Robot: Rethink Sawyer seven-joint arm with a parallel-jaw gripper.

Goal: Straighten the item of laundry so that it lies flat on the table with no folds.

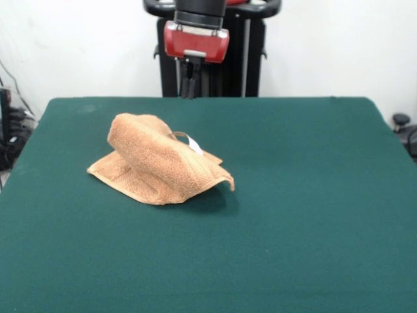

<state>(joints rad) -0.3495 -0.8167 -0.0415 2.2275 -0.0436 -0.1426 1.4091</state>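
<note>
The item of laundry [158,166], an orange-tan terry hand towel, lies crumpled on the left half of the table [313,195], somewhat toward the far side. One part is rolled over into a thick hump running from the far left down toward the near right, and a flat layer pokes out beneath it on the left and near sides; at the right a corner lifts slightly off the felt and casts a shadow. A white label [193,144] loops out on the far-right side of the hump. It looks light, soft and limp, so it should drape and sag rather than hold any shape, and the terry will likely drag a little on the felt-like surface instead of sliding freely. A sensible hold, in my judgement, is the raised right corner or the upper edge of the folded-over hump, since a pinch there would catch a single layer and let the fold be peeled back. The gripper [189,79] hangs above the far edge of the table, well apart from the towel, its dark fingers close together with nothing between them. Nothing else rests on the green surface, so nothing blocks the way.
</note>
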